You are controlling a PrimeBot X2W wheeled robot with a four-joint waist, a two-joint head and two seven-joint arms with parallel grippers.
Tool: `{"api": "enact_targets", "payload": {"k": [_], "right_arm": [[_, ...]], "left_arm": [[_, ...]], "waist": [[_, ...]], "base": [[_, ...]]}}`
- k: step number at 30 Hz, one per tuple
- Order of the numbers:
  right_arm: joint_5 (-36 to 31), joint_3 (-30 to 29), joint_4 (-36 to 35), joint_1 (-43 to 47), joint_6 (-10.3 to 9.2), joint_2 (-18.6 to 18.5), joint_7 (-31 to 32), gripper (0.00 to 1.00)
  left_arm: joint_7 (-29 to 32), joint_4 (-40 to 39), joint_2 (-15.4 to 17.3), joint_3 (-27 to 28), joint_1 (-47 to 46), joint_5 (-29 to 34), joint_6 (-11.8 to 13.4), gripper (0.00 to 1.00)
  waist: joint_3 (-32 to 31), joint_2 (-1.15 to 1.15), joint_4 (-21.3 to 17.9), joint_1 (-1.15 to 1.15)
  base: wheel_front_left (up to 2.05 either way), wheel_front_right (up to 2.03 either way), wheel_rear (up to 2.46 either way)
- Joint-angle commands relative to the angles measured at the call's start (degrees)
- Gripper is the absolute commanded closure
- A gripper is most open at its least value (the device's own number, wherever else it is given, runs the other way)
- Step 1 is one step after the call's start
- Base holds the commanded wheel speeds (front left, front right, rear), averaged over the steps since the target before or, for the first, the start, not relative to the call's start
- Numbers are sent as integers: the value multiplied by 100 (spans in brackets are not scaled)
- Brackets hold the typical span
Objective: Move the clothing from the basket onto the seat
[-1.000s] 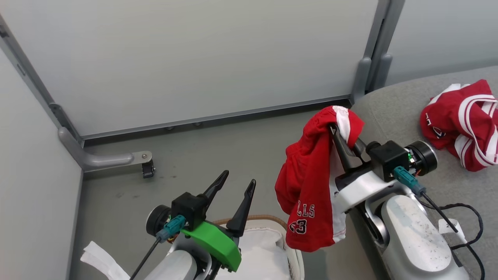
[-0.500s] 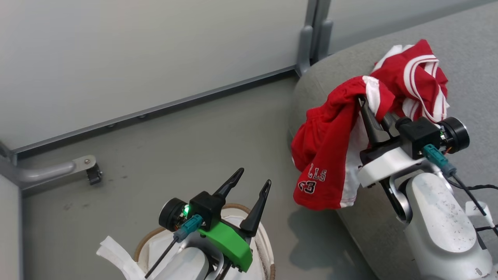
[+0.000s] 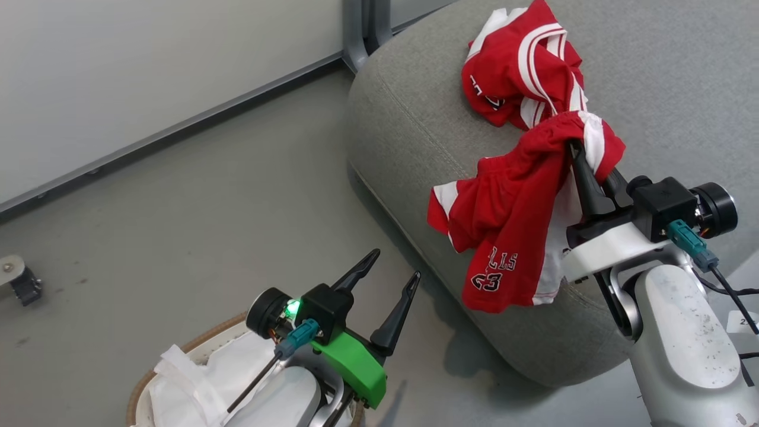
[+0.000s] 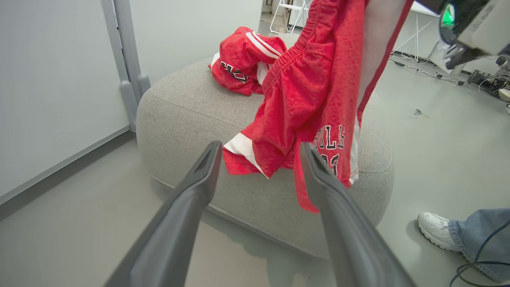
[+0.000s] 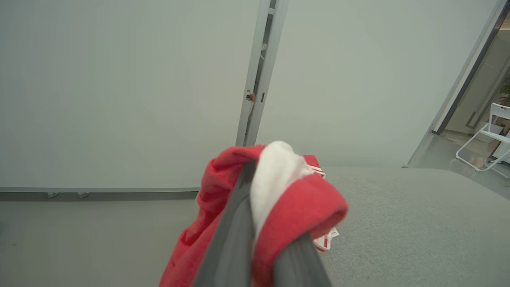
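Limply, the clothing hangs pinched in the right gripper over the seat.

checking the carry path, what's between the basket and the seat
Only bare grey floor between the basket and the seat, seen in the head view; the open left gripper hangs above it.

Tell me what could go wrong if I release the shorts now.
The shorts hang from the shut right gripper near the seat's edge; dropped here, they may slide to the floor.
Cloth drapes over the fingers and could snag as they open.
A person's foot is close beside the seat; a wide swing might near it.
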Motion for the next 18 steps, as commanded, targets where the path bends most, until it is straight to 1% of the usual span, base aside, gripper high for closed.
{"api": "enact_targets", "payload": {"k": [1,6,10,15,18], "right_arm": [[40,-6,-14,34,-8,-27,-14,100],[65,80,85,-160,-8,-210,-14,100],[73,157,233,-658,-8,-491,-14,100],[119,279,644,-1817,-8,-1007,-14,100],[192,339,961,-2612,-8,-1336,77,100]], "left_arm": [[-3,18,66,-10,-91,54,-23,0],[-4,47,89,-78,-107,56,-39,0],[9,63,170,-98,-161,75,-43,0],[28,-13,317,-120,-276,163,0,0],[36,-79,318,-139,-317,170,11,0]], "waist": [[223,0,-204,0],[253,0,-76,0],[334,0,82,0],[478,0,381,0],[558,0,619,0]], "base": [[0,0,0],[0,0,0],[0,0,0],[0,0,0],[0,0,0]]}}
